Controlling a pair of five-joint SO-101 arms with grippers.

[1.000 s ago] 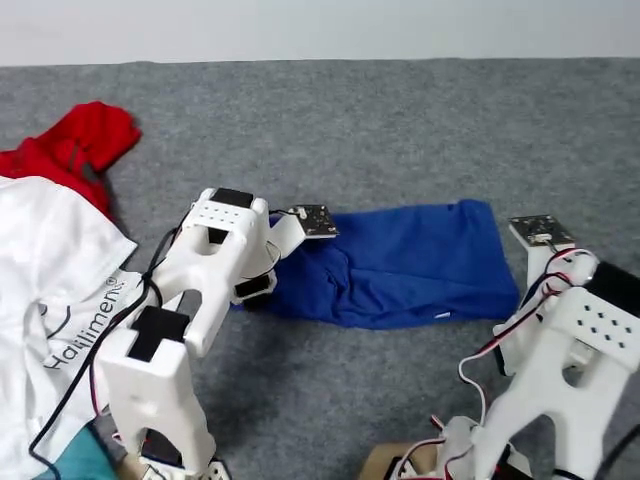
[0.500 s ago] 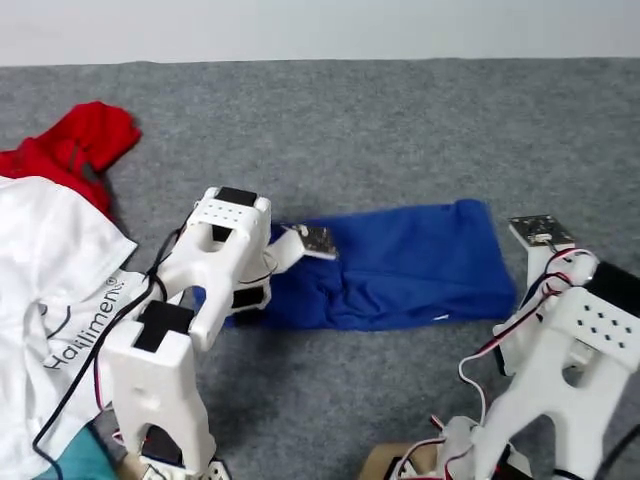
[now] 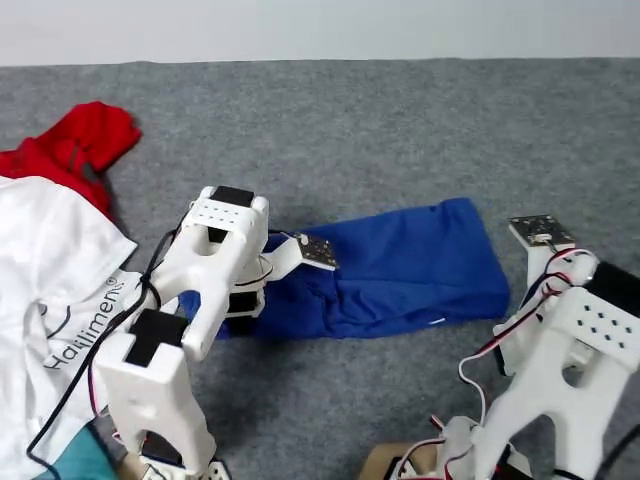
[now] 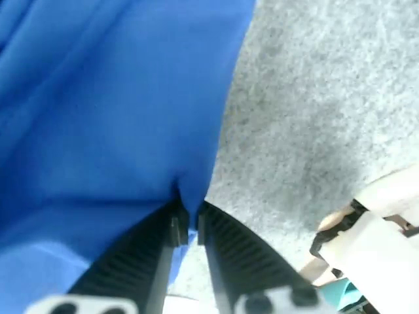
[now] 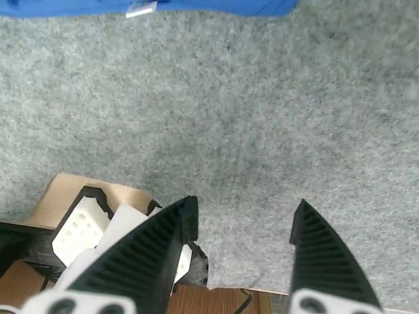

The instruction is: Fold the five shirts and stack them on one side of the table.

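Left gripper (image 4: 186, 224) is clamped on the blue shirt (image 4: 105, 111) edge. Right gripper (image 5: 243, 226) stands wide open, empty, the shirt well ahead.

- A grey, felt-like cover (image 3: 400, 130) spreads over the whole table, its nap fuzzy and faintly mottled.
- A pale, plain wall (image 3: 320, 30) runs along the far edge of the cover.
- At the near edge, brown wood (image 5: 196, 302) shows past the felt, beside a tan board (image 5: 59, 193).
- The light is even and soft, and the shadows are faint.

Left pincer (image 4: 186, 226) pinching blue shirt (image 4: 111, 111) edge
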